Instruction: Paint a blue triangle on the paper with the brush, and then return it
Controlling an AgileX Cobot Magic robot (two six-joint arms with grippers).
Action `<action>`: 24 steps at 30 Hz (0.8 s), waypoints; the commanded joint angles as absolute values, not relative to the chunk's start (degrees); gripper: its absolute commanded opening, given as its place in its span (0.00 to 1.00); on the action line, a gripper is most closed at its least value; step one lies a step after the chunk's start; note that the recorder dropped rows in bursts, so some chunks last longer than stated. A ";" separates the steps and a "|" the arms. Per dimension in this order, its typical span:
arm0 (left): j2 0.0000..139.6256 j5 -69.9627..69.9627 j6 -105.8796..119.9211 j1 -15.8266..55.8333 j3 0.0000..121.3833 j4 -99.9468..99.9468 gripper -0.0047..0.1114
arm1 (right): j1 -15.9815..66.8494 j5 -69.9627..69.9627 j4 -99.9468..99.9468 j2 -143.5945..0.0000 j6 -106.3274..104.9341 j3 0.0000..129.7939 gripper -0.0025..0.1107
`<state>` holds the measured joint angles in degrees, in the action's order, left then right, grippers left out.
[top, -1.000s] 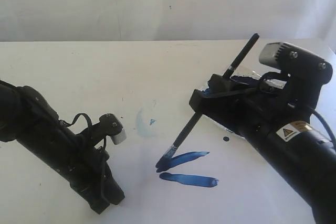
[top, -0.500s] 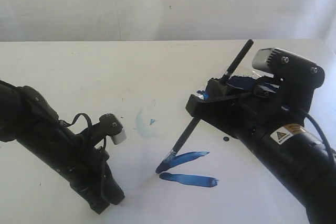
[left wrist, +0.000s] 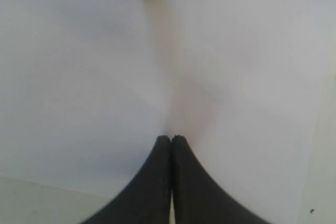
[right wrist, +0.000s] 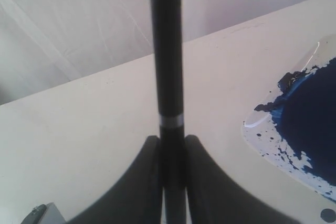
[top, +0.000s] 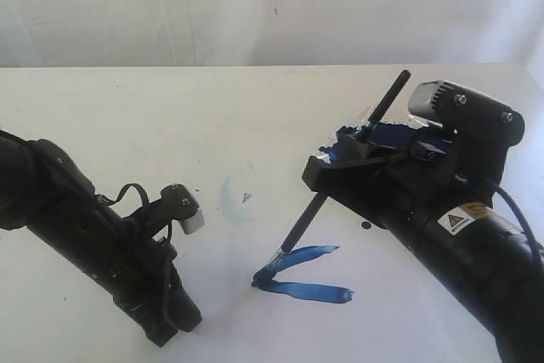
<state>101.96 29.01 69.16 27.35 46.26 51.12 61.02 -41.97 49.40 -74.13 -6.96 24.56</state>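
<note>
Firmly, the right gripper (top: 338, 163) clamped the brush (top: 302, 223), which leaned with its bristles touching the paper (top: 229, 248) at the corner where the two strokes of the unfinished blue triangle (top: 302, 290) met. The left gripper (left wrist: 171, 140) had its jaws pressed together, empty, over the paper
</note>
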 commanded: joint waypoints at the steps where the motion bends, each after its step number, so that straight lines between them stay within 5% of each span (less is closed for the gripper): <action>1: 102.04 30.18 69.21 27.30 45.78 51.46 0.04 | 61.07 -41.72 49.70 -74.23 -7.95 24.63 0.02; 24: 102.04 30.55 69.21 27.30 45.78 51.46 0.04 | 61.07 -40.39 57.33 -65.94 -22.72 24.63 0.02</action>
